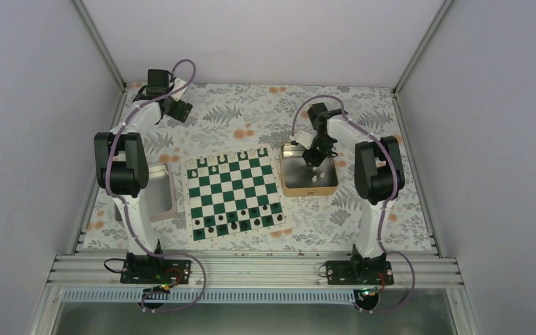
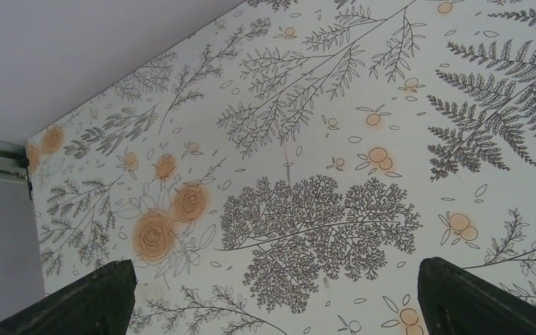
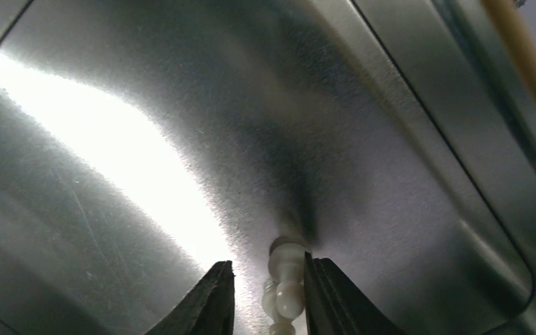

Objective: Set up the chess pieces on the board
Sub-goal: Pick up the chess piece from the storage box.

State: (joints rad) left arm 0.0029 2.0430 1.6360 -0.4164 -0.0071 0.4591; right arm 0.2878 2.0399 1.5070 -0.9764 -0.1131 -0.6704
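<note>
Nearest you, the board [image 1: 234,195] lies flat on the cloth [image 1: 391,209] between the two arms. Dark pieces [image 1: 241,223] fill its near rows, and several white pieces [image 1: 213,162] stand on its far rows. Just left of the board sits the tray [image 1: 159,202], partly hidden by your left arm.

To the right of the board, just beside it, is the tin [image 1: 289,187]. Your right gripper [image 1: 314,159] reaches down into it, with a couple of loose white pieces on the tin floor near the fingers. In the right wrist view, the right gripper [image 3: 266,262] stands only narrowly apart. A pale piece [image 3: 286,279] lies between the fingers, against the right one, with a sliver of gap on the other side. You cannot tell whether it is actually clamped.

Farthest off, your left gripper [image 1: 178,108] hangs over the far left corner of the cloth, well apart from the board. In the left wrist view, the left gripper [image 2: 286,300] is spread wide and holds nothing.
</note>
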